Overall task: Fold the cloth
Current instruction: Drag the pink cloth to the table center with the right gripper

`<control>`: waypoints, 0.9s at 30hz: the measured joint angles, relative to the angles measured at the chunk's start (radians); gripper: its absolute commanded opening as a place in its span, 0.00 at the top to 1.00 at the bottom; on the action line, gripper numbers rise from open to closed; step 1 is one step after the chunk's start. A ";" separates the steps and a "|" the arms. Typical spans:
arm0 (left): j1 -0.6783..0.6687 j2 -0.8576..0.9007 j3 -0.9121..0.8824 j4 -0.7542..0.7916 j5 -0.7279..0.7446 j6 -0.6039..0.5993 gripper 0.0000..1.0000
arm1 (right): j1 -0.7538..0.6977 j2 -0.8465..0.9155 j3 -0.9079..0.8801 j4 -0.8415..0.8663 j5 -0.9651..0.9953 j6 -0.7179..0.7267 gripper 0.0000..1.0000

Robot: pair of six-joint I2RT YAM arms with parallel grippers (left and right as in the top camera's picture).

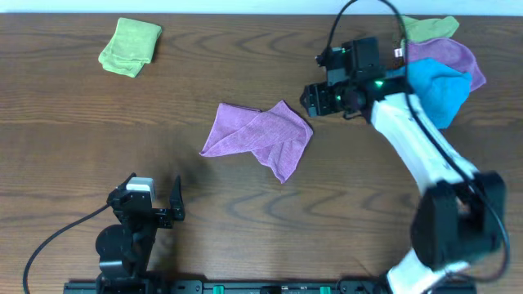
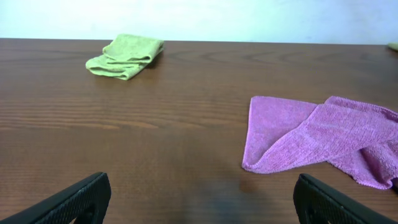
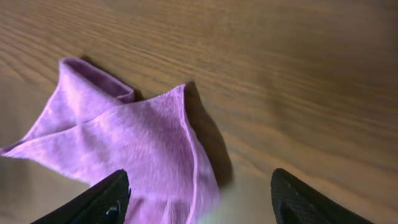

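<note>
The cloth (image 1: 257,137), orchid purple, lies mid-table with its right part folded over in a loose, uneven flap. The left wrist view has the cloth (image 2: 323,140) at its right side. My right gripper (image 1: 314,100) hovers just off the cloth's upper right corner, jaws open. In the right wrist view the cloth (image 3: 124,143) runs under the left finger (image 3: 102,199), its edge lying between the spread jaws of the right gripper (image 3: 199,190), which grips nothing. My left gripper (image 1: 154,186) stands open near the front left, well short of the cloth. Only bare table lies between the jaws of the left gripper (image 2: 202,196).
A folded green cloth (image 1: 131,46) lies at the back left, and the left wrist view also has this green cloth (image 2: 124,56). At the back right is a pile with a blue cloth (image 1: 437,86), a rounded purple cloth (image 1: 448,55) and a green one (image 1: 429,28).
</note>
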 measured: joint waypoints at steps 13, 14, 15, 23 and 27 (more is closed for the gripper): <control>0.000 0.000 0.000 0.000 0.000 0.000 0.05 | 0.047 0.211 -0.009 0.183 -0.100 -0.016 0.46; 0.000 0.000 0.000 0.000 0.000 0.000 0.05 | 0.050 0.212 -0.009 0.185 -0.102 -0.018 0.49; 0.000 0.000 0.000 0.000 0.000 0.000 0.05 | 0.052 0.216 -0.009 0.185 -0.103 -0.022 0.53; 0.000 0.000 0.000 0.000 0.000 0.000 0.05 | 0.055 0.233 -0.009 0.184 -0.100 -0.038 0.62; 0.000 0.000 0.000 0.000 0.000 0.000 0.05 | 0.055 0.233 -0.009 0.184 -0.089 -0.043 0.63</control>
